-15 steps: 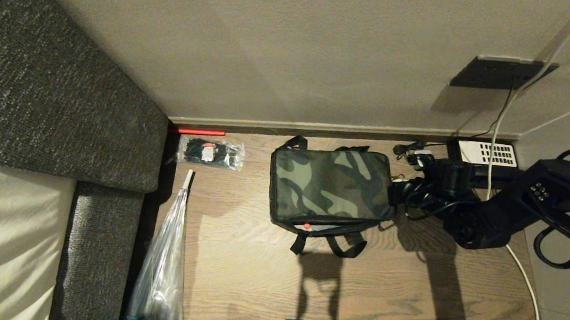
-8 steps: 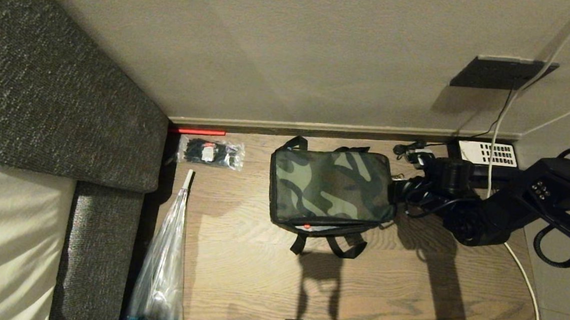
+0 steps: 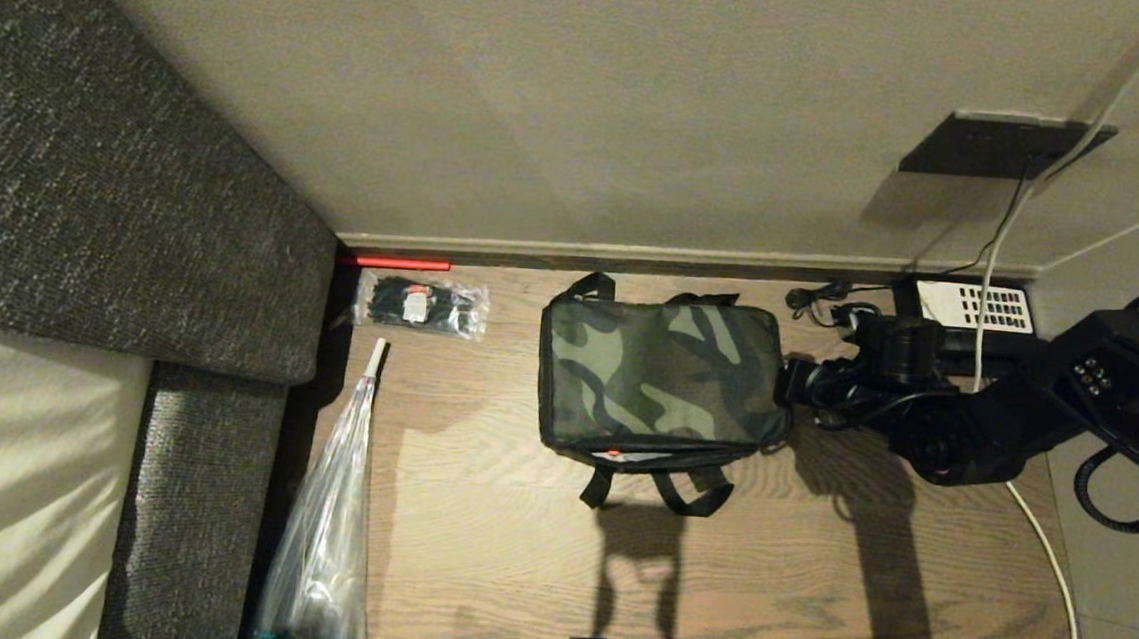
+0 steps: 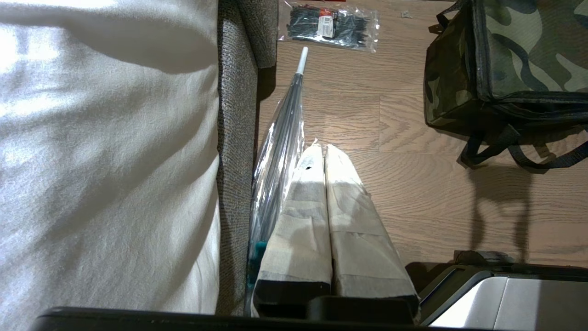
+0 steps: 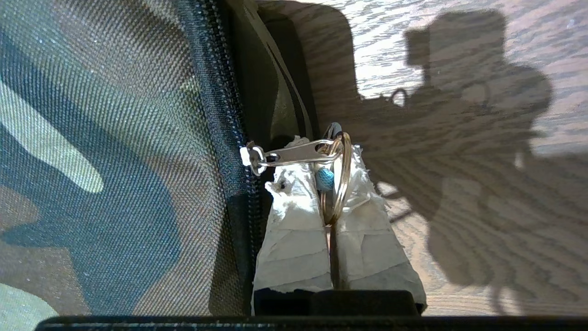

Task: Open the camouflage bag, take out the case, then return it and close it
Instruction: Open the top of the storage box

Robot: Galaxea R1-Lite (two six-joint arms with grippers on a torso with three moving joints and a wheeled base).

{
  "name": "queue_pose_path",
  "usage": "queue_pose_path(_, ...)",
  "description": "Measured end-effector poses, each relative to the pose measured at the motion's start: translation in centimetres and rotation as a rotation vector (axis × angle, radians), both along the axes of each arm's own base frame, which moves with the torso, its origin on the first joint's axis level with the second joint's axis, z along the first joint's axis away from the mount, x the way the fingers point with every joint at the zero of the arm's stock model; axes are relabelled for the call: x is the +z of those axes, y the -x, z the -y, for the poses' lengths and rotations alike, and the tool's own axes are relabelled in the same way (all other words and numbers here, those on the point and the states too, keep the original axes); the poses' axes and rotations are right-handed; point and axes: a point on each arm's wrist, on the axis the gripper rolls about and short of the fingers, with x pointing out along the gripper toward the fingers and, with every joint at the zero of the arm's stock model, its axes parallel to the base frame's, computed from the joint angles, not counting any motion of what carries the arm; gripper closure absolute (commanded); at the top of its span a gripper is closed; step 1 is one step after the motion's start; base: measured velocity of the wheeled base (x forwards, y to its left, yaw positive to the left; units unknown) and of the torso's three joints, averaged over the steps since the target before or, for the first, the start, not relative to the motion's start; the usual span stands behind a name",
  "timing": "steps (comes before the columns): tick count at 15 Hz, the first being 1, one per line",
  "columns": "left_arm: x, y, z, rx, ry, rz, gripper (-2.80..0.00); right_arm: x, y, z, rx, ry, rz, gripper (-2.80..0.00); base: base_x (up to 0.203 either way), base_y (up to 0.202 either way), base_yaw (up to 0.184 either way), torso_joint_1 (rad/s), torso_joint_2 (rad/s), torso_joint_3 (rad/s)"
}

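Note:
The camouflage bag (image 3: 661, 376) lies flat on the wooden floor near the wall, its black straps hanging off the near side. A narrow gap along its near edge shows a red spot and pale lining (image 3: 620, 454). My right gripper (image 3: 788, 380) is at the bag's right side. In the right wrist view its taped fingers (image 5: 294, 216) are shut on the gold ring (image 5: 337, 184) that hangs from the silver zipper pull (image 5: 294, 154) beside the bag's zipper. The case is hidden. My left gripper (image 4: 320, 149) is parked low at the left, shut and empty.
A grey sofa (image 3: 88, 176) fills the left, with a clear folded umbrella (image 3: 325, 523) lying along it. A packet of black cable ties (image 3: 420, 305) lies left of the bag. A black telephone with a white keypad (image 3: 971, 308) and a white cable (image 3: 1044, 553) are behind my right arm.
My right wrist has rolled and the forearm has shifted slightly, with the gripper staying at the bag's right edge. The bag has not moved.

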Motion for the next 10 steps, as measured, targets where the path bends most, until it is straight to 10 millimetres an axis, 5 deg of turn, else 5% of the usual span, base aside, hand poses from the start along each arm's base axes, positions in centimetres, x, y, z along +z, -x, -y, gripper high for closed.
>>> queue_pose_path(10, 0.0, 0.0, 0.0, -0.001, 0.000, 0.000, 0.00, 1.8, -1.5, 0.3, -0.006, -0.019, 0.053, 0.00, 0.000, 0.000, 0.000, 0.000, 0.00, 0.000)
